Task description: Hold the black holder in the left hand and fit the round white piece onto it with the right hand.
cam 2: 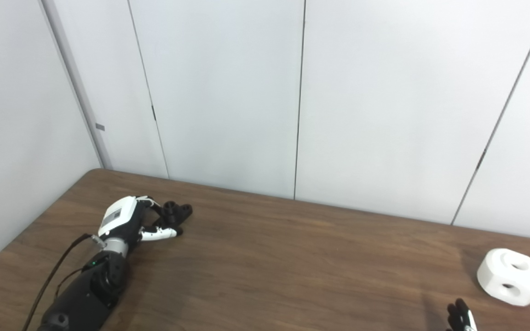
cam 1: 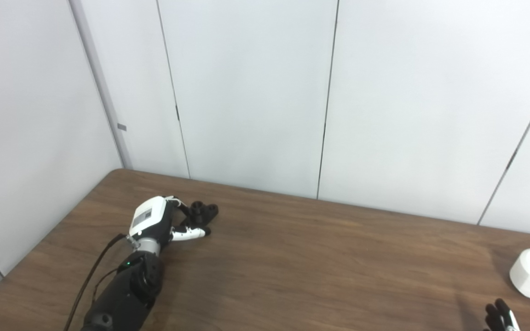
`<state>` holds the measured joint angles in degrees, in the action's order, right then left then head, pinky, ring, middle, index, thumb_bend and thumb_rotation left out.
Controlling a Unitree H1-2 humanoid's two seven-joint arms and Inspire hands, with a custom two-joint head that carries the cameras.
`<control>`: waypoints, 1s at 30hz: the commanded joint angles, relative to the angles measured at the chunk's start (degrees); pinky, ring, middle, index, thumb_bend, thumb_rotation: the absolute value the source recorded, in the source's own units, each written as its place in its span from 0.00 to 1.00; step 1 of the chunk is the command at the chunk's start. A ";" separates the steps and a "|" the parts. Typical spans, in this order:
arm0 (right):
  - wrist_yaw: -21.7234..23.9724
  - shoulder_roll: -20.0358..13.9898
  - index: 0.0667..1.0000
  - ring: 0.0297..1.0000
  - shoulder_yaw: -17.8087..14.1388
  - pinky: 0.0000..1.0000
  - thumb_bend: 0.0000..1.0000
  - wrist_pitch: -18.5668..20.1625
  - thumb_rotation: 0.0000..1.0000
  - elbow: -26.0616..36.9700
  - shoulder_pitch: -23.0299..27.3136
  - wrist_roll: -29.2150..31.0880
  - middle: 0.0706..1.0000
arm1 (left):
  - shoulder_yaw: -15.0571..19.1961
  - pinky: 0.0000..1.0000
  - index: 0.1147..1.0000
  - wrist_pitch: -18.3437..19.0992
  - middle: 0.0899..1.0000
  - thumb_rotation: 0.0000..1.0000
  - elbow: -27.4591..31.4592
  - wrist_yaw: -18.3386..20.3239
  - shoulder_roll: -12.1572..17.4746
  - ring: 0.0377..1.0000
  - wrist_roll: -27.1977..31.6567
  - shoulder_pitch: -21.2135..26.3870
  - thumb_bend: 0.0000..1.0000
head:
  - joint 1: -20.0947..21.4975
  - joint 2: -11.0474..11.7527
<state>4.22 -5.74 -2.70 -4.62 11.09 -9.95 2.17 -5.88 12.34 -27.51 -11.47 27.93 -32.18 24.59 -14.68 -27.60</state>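
The black holder [cam 1: 205,211], a small piece with round knobs, lies on the brown table [cam 1: 320,257] at the far left. My left hand [cam 1: 154,220] is at it, dark fingers curled over its left side and the white thumb [cam 1: 192,233] pressed along its near side. The holder rests on the tabletop inside that grasp. The round white piece [cam 2: 511,276], a thick disc with holes, sits on the table at the far right. Only the fingertips of my right hand [cam 2: 461,316] rise above the bottom edge, spread and holding nothing, a little short and left of the white piece.
Grey wall panels [cam 1: 256,92] stand right behind the table's far edge. A black cable [cam 1: 91,276] runs along my left forearm. The table's left edge lies close to the left arm.
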 commanded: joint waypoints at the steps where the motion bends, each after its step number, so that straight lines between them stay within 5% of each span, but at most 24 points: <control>1: -0.31 1.34 1.00 1.00 0.75 1.00 0.63 0.15 1.00 -0.63 -4.02 0.21 0.99 | -0.40 1.00 0.52 0.11 0.86 0.27 0.70 0.05 1.38 0.95 -0.94 0.67 0.85 | -0.08 -0.04; 10: -0.53 1.52 1.00 1.00 0.66 1.00 0.62 0.48 1.00 -0.13 -4.15 0.00 0.98 | -0.73 1.00 0.50 -0.92 0.85 0.19 -0.26 -0.50 1.20 0.94 -0.83 0.88 0.82 | -0.16 -0.34; 12: -0.36 1.47 1.00 1.00 0.67 1.00 0.62 0.38 1.00 -0.18 -4.10 0.25 0.98 | -0.83 1.00 0.44 -1.66 0.84 0.10 -0.93 -1.02 1.19 0.94 -0.84 0.97 0.60 | -0.16 -0.34; 14: -0.40 1.46 1.00 1.00 0.65 1.00 0.62 0.62 1.00 -0.14 -4.11 0.22 0.98 | -1.08 1.00 0.42 -2.28 0.82 0.07 -1.62 -1.76 1.18 0.92 -1.18 1.05 0.54 | -0.16 -0.34; 30: -0.38 1.66 1.00 1.00 0.36 1.00 0.62 0.29 1.00 -0.59 -3.65 2.02 0.98 | -1.84 1.00 0.42 -3.38 0.76 0.04 -1.88 -1.41 0.80 0.90 0.11 1.43 0.52 | 0.34 -1.68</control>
<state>4.15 -5.60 -2.84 -3.37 11.57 -10.26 3.65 -7.29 9.20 -29.82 -13.72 27.93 -31.66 24.77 -14.33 -29.27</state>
